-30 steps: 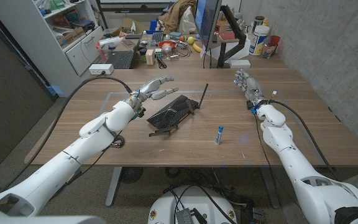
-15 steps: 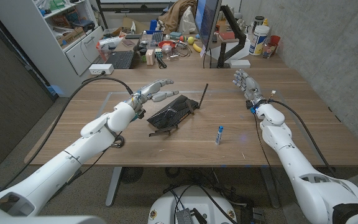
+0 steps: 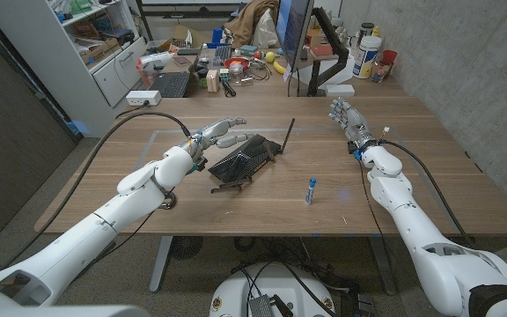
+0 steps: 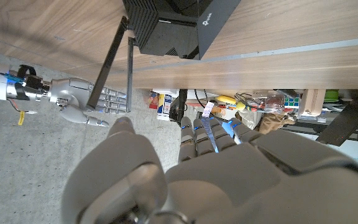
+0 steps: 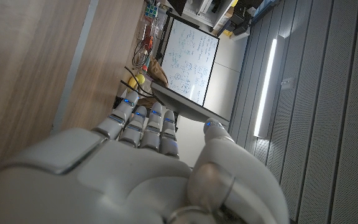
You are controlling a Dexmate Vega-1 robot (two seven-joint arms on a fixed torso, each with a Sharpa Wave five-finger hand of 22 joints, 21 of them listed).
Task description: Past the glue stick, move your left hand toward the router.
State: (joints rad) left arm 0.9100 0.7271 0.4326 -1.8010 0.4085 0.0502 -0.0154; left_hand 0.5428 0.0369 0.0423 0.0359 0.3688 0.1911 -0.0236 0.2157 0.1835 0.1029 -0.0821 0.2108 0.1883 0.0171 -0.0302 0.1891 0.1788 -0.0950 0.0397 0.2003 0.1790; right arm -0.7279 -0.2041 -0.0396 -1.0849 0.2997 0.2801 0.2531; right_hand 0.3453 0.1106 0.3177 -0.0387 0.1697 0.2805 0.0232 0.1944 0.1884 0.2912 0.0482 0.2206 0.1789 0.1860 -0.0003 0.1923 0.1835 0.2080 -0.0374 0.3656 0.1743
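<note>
While the right hand waits open beyond the router, the left hand hovers just beside it, fingers spread, holding nothing.

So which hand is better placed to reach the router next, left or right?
The left hand. Its fingers are spread just beside the black router at the table's middle, holding nothing. The right hand is raised far off by the table's far right side, with the glue stick lying between that side and the router.
</note>
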